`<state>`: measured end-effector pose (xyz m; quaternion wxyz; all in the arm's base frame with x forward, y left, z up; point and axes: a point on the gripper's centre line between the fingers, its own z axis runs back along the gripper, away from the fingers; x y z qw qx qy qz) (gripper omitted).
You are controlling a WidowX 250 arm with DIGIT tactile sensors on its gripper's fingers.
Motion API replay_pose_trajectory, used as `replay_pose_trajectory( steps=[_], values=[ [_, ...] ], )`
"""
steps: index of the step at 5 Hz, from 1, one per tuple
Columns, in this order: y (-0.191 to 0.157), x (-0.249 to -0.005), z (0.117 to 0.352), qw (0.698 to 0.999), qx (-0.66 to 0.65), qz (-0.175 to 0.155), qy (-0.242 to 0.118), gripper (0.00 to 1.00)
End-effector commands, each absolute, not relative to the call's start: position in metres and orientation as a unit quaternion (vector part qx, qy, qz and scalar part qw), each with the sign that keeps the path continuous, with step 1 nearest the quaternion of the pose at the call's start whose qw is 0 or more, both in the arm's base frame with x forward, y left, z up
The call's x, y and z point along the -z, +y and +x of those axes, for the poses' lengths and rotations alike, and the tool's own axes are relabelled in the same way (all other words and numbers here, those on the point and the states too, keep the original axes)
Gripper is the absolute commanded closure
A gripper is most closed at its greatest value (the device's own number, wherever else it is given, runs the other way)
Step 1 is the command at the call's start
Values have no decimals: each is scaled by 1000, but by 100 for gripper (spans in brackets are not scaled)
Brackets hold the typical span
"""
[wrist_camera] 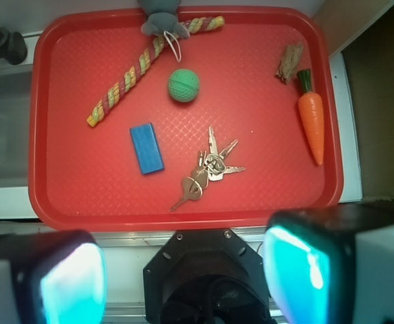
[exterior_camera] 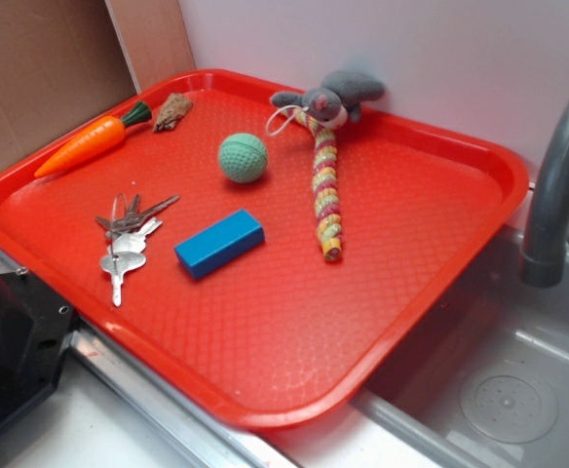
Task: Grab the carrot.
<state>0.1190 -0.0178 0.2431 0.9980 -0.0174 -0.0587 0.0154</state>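
The carrot (exterior_camera: 90, 144) (wrist_camera: 311, 119) is orange with a dark green stem cap and lies near one edge of the red tray (exterior_camera: 265, 331) (wrist_camera: 69, 196), at the far left in the exterior view and at the right in the wrist view. My gripper (wrist_camera: 190, 277) hangs high above the tray's near edge, over the robot base. Its jaws stand wide apart with nothing between them. The gripper does not show in the exterior view.
On the tray lie a bunch of keys (exterior_camera: 127, 239) (wrist_camera: 207, 169), a blue block (exterior_camera: 219, 243) (wrist_camera: 146, 148), a green ball (exterior_camera: 243, 158) (wrist_camera: 183, 85), a striped fabric toy with a grey plush head (exterior_camera: 325, 185) (wrist_camera: 126, 84) and a brown scrap (exterior_camera: 172, 111) (wrist_camera: 290, 62). A sink and grey faucet (exterior_camera: 557, 185) lie past the tray.
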Motion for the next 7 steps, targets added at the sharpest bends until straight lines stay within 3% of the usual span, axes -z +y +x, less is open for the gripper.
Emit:
replay_pose_trajectory(
  steps=[1,2,3,4,5,6,7],
  values=[
    [-18,-243,119,998,-15,-17,-59,0],
    [30,-196,126,998,-41,-10,-41,0],
    [54,-174,147,999,-33,3,-37,0],
    [78,-138,175,999,-20,35,-22,0],
    [101,-114,194,998,-16,47,-33,0],
    [121,-95,205,997,-8,74,-31,0],
    [144,-81,195,996,-17,91,-8,0]
  ],
)
